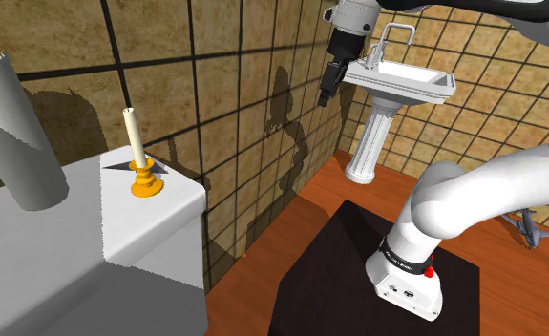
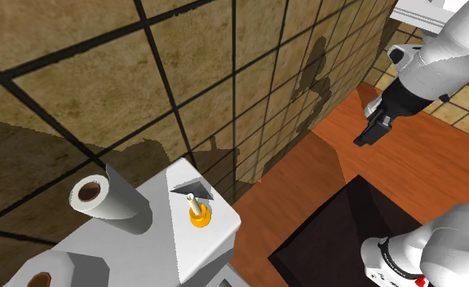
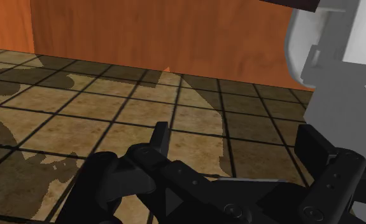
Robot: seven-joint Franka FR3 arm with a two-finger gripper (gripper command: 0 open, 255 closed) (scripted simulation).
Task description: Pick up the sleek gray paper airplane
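Shoulder view: my gripper hangs high beside the sink, pointing down. It is well apart from the plane, a grey toy aircraft lying on the wooden floor, at the far right. With the plane that low, I judge a descent from above safer than a sideways sweep. Second exterior view: the gripper is over the wooden floor. The plane is not to be seen here. Wrist view: my fingers stand apart with nothing clasped and the tiled wall ahead. The hand is empty and the reach has not yet begun.
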